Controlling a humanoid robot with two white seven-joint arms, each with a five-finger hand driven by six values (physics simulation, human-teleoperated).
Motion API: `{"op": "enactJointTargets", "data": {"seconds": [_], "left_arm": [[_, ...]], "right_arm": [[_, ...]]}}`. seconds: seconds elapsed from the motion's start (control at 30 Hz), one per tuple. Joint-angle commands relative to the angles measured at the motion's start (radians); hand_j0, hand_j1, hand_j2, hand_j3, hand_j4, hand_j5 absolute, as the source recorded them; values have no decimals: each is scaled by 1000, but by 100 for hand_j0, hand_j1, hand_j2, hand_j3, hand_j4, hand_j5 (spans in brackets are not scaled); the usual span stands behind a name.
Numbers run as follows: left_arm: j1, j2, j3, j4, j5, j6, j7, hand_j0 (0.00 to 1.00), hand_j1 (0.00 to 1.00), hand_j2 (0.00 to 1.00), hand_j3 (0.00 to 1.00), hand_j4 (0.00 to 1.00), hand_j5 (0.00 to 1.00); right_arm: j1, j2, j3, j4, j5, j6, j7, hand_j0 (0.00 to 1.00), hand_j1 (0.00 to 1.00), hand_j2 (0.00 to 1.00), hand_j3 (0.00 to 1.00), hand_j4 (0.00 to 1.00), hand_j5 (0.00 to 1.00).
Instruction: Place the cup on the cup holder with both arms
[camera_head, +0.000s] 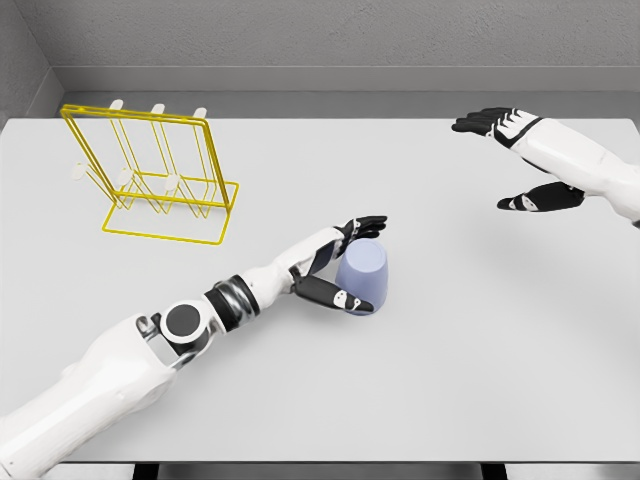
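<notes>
The left arm (130, 360) reaches in from the lower left, and the left hand (338, 262) has its open fingers (365, 225) and thumb on either side of a pale blue cup (364, 277) standing upside down near the middle of the white table (470, 380). Well apart, at the far left, stands the yellow wire rack (160, 175). At the far right, the right hand (520, 160) hovers with spread fingers, holding nothing.

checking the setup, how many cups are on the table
1. The cup stands mouth down near the table's middle, with the left hand open around it. None hangs on the rack at far left.
</notes>
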Motion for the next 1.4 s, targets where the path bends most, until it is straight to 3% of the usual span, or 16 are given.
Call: {"op": "enactJointTargets", "data": {"seconds": [0.0,0.53,0.6,0.63,0.8,1.13,1.37], "left_arm": [[0,-1,-1,2,3,1,0,100,100,100,100,100,100],[3,-11,0,46,3,1,0,100,100,100,100,100,100],[3,-13,0,50,5,-4,0,87,87,87,87,87,87],[3,-13,0,50,6,-7,0,76,76,76,76,76,76],[3,-24,0,50,6,-7,0,64,64,64,64,64,64],[3,-24,12,37,13,-37,1,65,65,65,65,65,65],[2,25,54,-26,13,-39,1,66,66,66,66,66,66]], "right_arm": [[0,0,0,0,-7,2,-1,100,100,100,100,100,100],[0,1,0,-3,-10,2,-2,100,100,100,100,100,100],[0,1,0,-2,-10,2,-2,100,100,100,100,100,100],[0,0,0,-2,-10,2,-2,100,100,100,100,100,100],[2,1,0,-3,-10,2,-2,100,100,100,100,100,100],[2,1,0,-3,-10,2,-2,100,100,100,100,100,100],[2,1,0,-5,-10,2,-2,100,100,100,100,100,100]]}}
